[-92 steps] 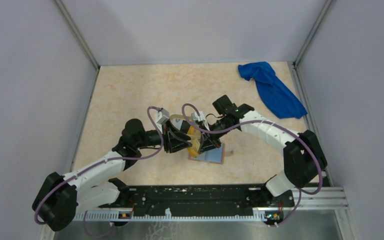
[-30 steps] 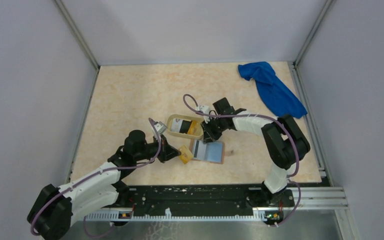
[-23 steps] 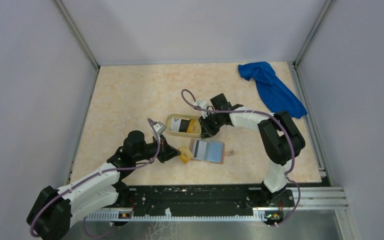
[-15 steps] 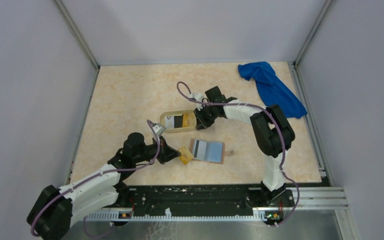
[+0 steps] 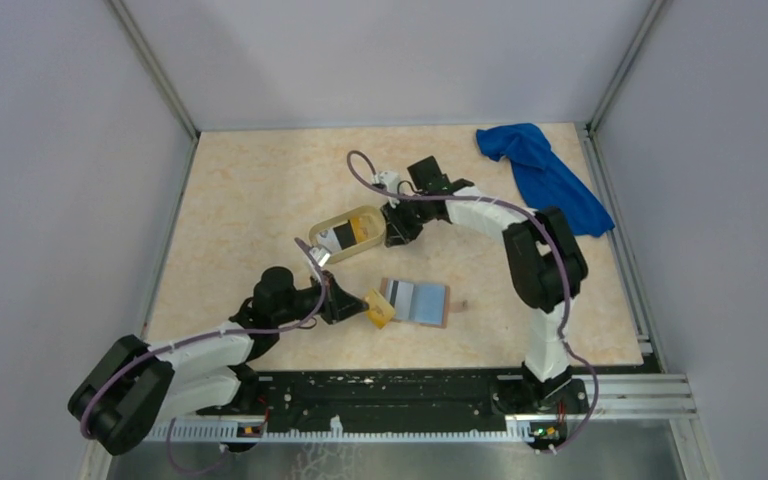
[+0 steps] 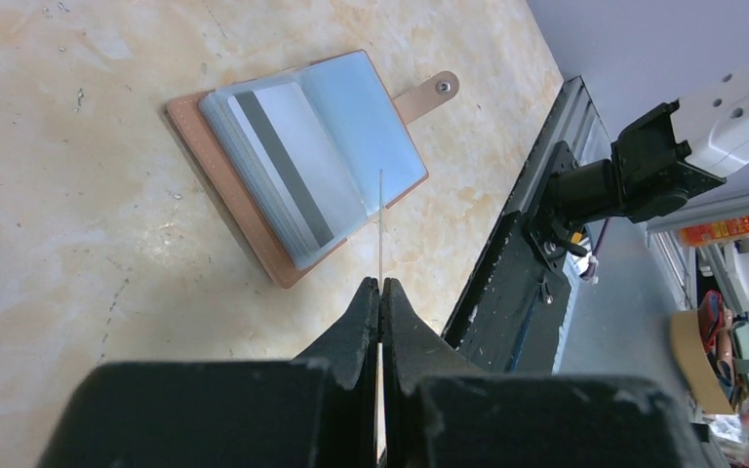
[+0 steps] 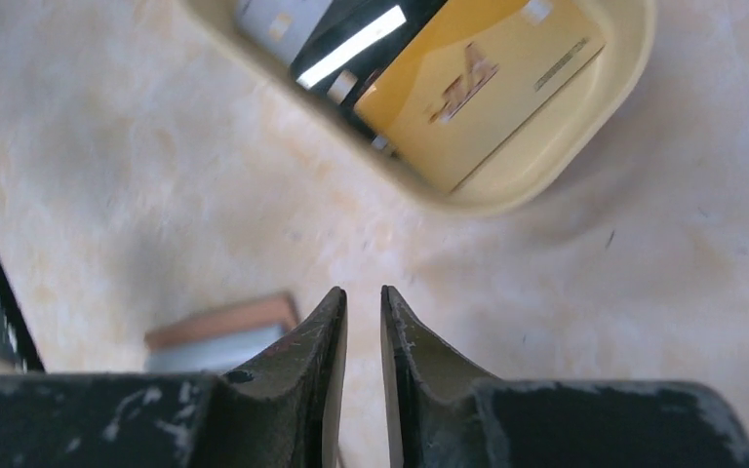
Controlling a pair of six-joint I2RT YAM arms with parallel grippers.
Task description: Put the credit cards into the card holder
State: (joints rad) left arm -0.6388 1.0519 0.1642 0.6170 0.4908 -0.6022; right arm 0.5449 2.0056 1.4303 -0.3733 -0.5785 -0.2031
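- Pinching a yellow-orange card [image 5: 380,309] edge-on in the left pincer [image 5: 360,305], tips squeezed tight on it, just left of the card holder [image 5: 418,300].
- Got that holder lying open and flat on the worktop [image 5: 260,190], grey-blue slots up, a striped card [image 6: 283,161] showing in one sleeve.
- Moving the right pincer [image 5: 395,225] just beside the pale yellow tray [image 5: 332,228], tips barely apart, nothing between them.
- Spotted yellow, black and white cards [image 7: 478,88] in that tray.
- Blue cloth [image 5: 545,180] bunched at the far right.
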